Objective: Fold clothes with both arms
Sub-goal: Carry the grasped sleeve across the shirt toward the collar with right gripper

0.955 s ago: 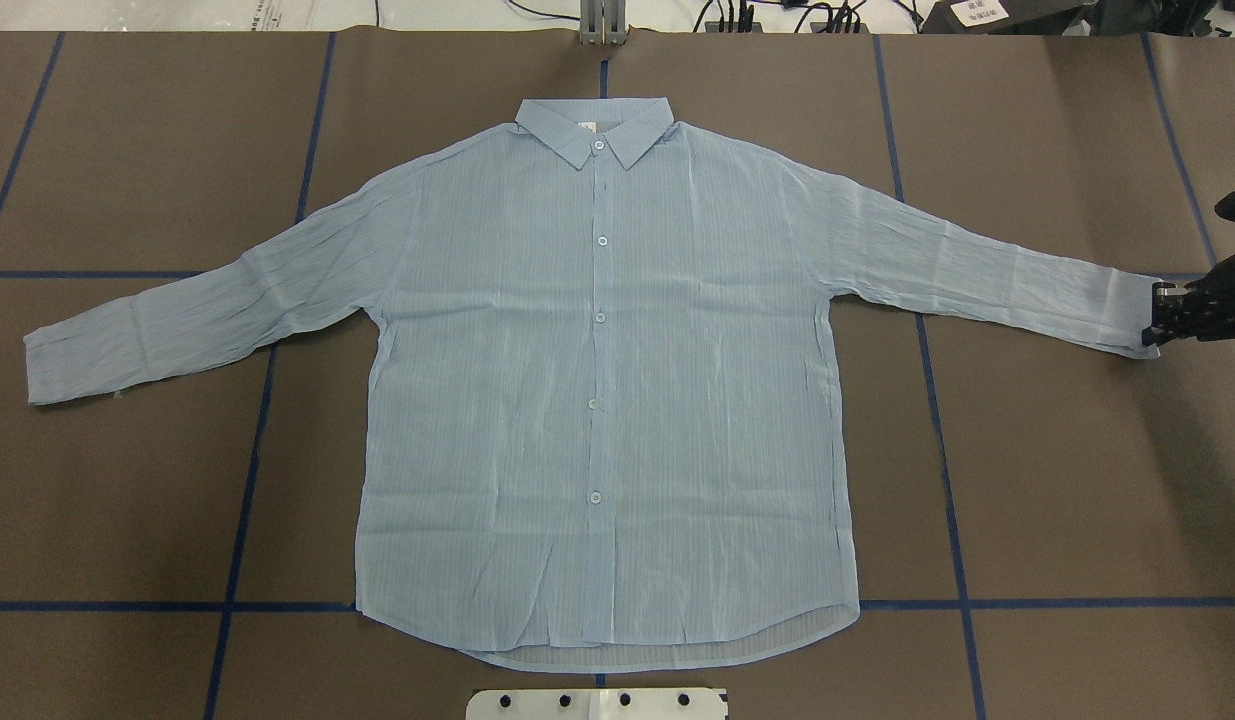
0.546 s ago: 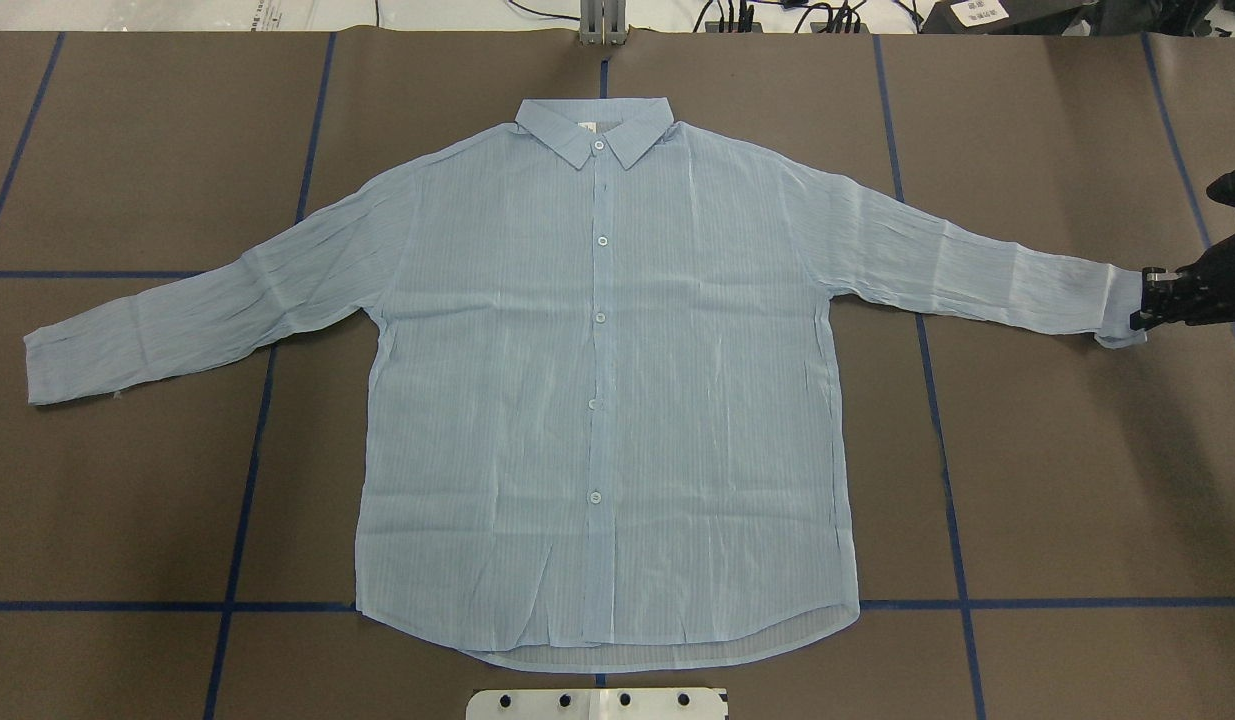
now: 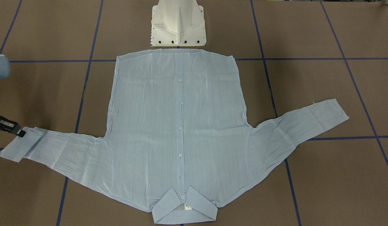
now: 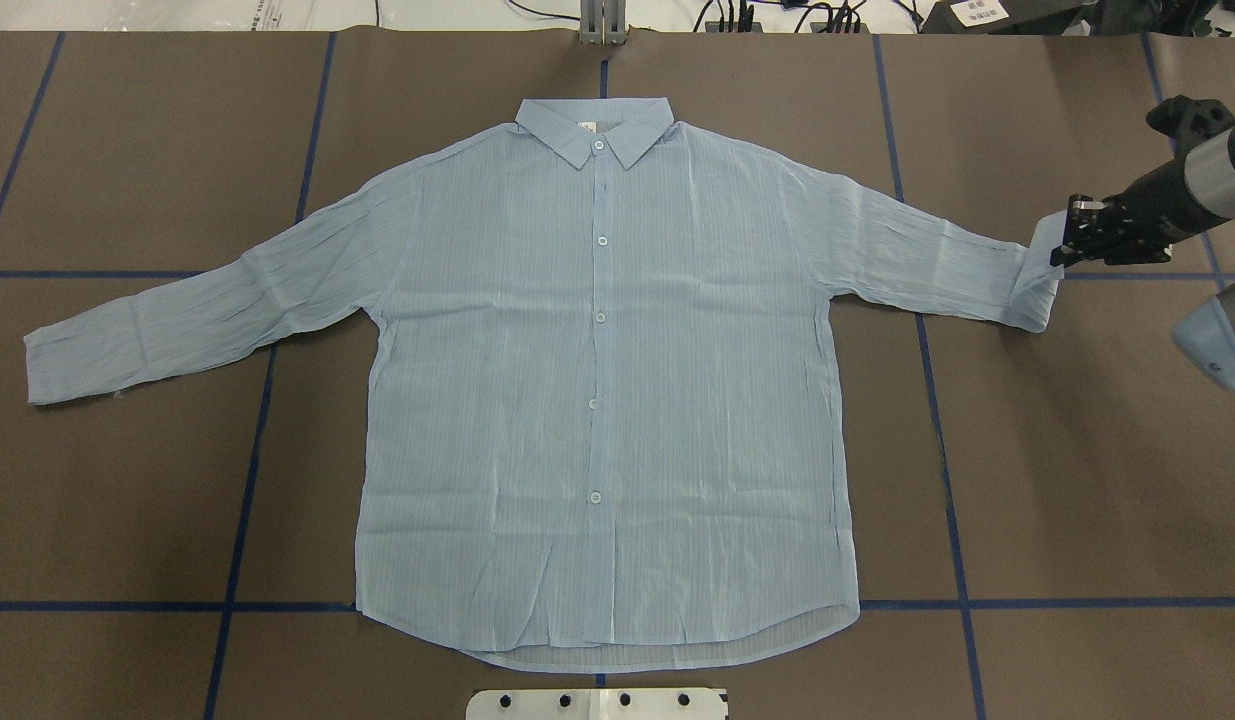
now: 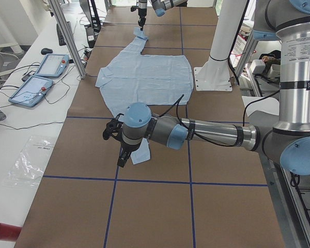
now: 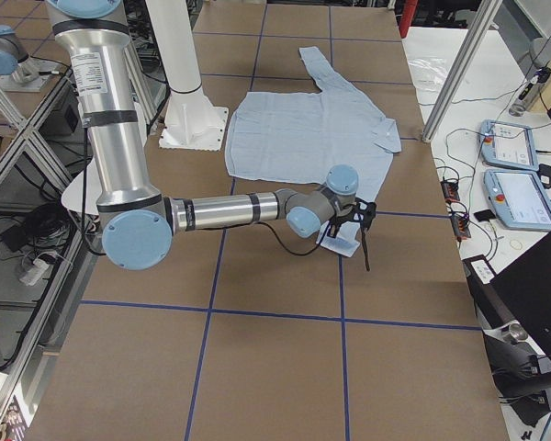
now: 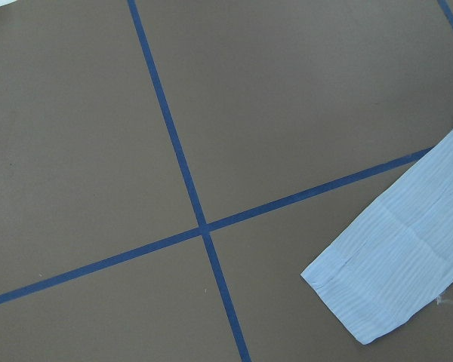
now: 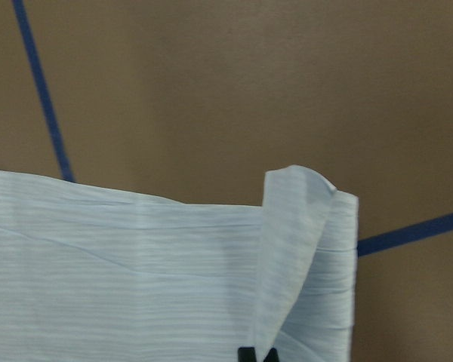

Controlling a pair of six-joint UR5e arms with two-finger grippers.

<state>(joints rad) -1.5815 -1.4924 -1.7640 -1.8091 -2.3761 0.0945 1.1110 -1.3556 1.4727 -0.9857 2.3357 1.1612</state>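
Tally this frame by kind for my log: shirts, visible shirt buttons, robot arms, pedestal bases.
Pale blue shirt: 1
White shirt buttons: 5
Robot arms: 2 (left arm, right arm)
White pedestal base: 1
Total: 9

Thin crinkled cloth shirt (image 4: pixel 597 400), matt brown table (image 4: pixel 1077 480), smooth metal arm (image 6: pixel 225 210)

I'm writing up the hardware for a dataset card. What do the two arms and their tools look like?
The left arm and right arm are silver tubes with grey joints and round light blue caps. The left tool and right tool are black and two-fingered, with a black cable looping along each forearm.
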